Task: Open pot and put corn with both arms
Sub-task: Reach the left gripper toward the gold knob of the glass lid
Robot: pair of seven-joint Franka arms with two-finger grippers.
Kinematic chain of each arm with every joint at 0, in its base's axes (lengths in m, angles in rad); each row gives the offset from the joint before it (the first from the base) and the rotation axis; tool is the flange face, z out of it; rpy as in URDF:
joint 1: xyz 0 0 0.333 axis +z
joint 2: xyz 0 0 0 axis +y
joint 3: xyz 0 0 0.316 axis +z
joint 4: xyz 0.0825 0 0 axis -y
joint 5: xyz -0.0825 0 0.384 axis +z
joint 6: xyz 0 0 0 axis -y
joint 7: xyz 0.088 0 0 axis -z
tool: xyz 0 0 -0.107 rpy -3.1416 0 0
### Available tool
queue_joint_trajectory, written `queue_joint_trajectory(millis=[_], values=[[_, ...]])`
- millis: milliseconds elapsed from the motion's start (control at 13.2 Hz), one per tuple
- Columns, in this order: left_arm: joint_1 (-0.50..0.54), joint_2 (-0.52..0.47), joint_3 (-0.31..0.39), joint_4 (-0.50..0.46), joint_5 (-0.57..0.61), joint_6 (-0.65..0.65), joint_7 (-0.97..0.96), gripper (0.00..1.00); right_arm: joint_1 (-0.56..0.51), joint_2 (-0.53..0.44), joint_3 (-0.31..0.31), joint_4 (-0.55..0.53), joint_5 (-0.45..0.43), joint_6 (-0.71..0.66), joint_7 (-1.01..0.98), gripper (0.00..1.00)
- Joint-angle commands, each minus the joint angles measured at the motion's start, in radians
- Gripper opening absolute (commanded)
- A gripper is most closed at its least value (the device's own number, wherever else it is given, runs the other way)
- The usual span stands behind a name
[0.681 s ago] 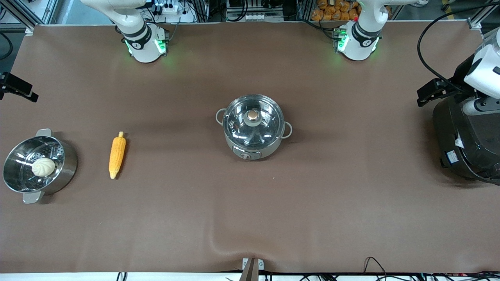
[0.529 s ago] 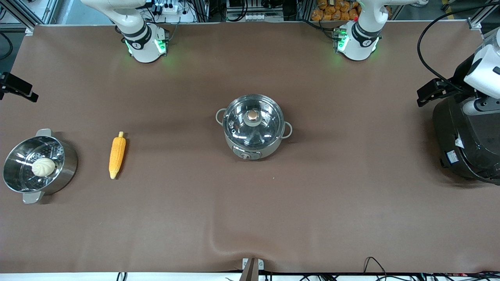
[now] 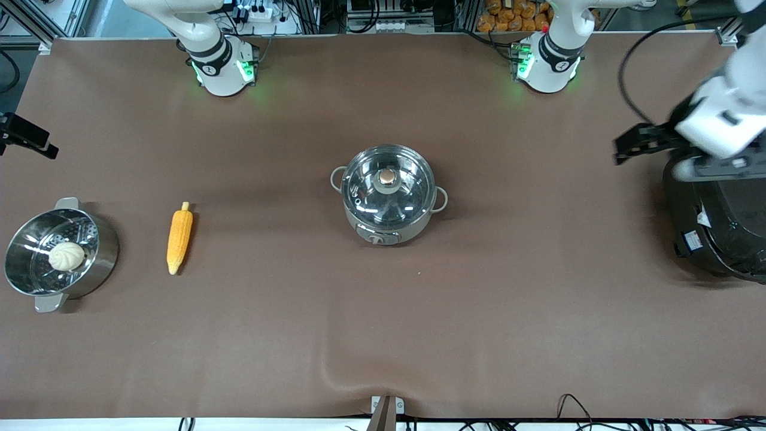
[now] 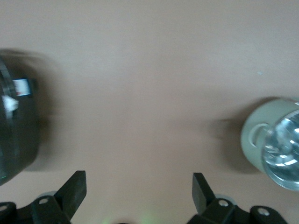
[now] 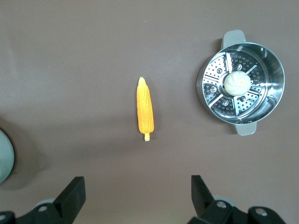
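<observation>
The grey pot stands mid-table, shut by its glass lid with a copper knob. Its edge shows in the left wrist view. The corn lies flat on the mat toward the right arm's end, apart from the pot, and also shows in the right wrist view. My left gripper is open and empty, up in the air beside the black rice cooker; its own view shows bare mat between its fingers. My right gripper is open and empty, high at the right arm's end, with bare mat below it.
A perforated steel steamer pot holding a white bun stands beside the corn at the right arm's end. A large black rice cooker stands at the left arm's end. The mat bulges near the front edge.
My left arm has moved its gripper only slightly toward the middle of the table, still by the rice cooker. The right arm, pot and corn have not moved.
</observation>
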Motion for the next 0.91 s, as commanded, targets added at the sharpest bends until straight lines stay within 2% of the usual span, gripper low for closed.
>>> queue_joint_trajectory(millis=[0, 151, 303, 529, 832], values=[[-0.064, 0.054, -0.037, 0.003, -0.049, 0.067, -0.12, 1.0, 0.008, -0.018, 0.013, -0.08, 0.01, 0.078, 0.014, 1.0], [-0.146, 0.096, -0.057, 0.001, -0.047, 0.127, -0.272, 1.0, 0.008, -0.017, 0.013, -0.118, 0.009, 0.107, 0.017, 1.0], [-0.236, 0.146, -0.057, -0.002, -0.047, 0.193, -0.41, 1.0, 0.005, -0.026, 0.01, -0.225, -0.007, 0.185, 0.012, 1.0], [-0.373, 0.226, -0.057, -0.002, -0.038, 0.283, -0.58, 1.0, -0.007, -0.043, 0.007, -0.408, -0.008, 0.387, 0.008, 1.0], [-0.534, 0.343, -0.054, -0.003, 0.008, 0.359, -0.781, 1.0, -0.023, 0.0, 0.007, -0.679, -0.025, 0.786, -0.002, 1.0]])
